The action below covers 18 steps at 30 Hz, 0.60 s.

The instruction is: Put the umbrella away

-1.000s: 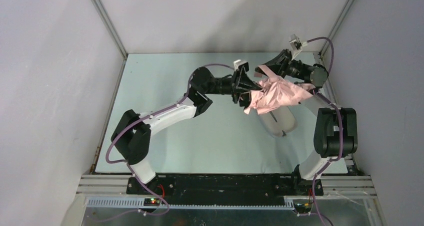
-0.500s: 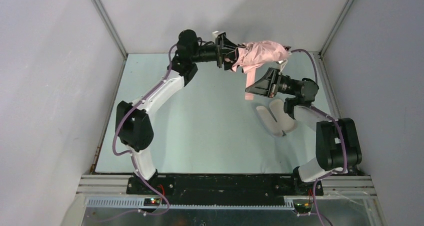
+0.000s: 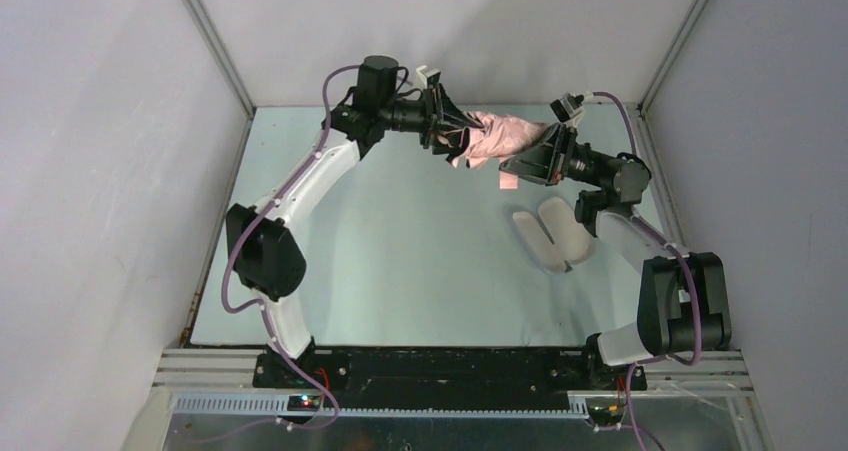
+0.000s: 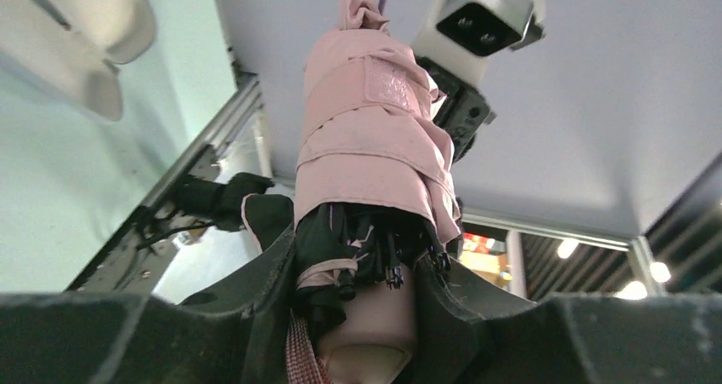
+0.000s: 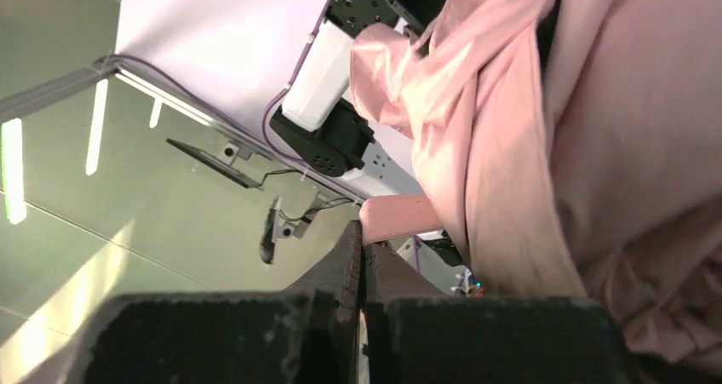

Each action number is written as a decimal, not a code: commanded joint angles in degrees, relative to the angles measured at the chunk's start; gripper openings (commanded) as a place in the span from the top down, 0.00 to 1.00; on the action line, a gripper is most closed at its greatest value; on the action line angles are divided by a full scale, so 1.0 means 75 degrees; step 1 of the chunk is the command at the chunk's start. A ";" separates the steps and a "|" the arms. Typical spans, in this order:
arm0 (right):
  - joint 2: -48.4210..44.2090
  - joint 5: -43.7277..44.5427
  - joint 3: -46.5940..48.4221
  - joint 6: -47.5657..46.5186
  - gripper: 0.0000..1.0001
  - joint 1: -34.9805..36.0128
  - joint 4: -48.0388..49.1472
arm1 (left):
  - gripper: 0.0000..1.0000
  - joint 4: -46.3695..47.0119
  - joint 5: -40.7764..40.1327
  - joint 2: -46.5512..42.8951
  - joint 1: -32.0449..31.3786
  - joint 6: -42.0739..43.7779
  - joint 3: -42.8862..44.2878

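My left hand [image 3: 447, 134] is partly open around the folded umbrella [image 3: 500, 131], gripping its handle end. The canopy sticks straight out ahead of the fingers, off the table. My right hand [image 3: 512, 166], just beside the far end, is pinched flat on its strap [image 5: 400, 218].

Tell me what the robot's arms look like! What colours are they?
Both arms have white tube-shaped links and chunky black joints. A purple cable loops along the left arm and the right arm. The left gripper and right gripper are black with two wedge-shaped fingers, and a small white camera box sits on each wrist.
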 commanded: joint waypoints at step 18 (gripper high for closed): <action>0.0317 0.0537 0.2138 0.3689 1.00 -0.0243 0.0521 | 1.00 -0.5053 -0.5371 -0.0333 -0.0913 0.6307 0.2485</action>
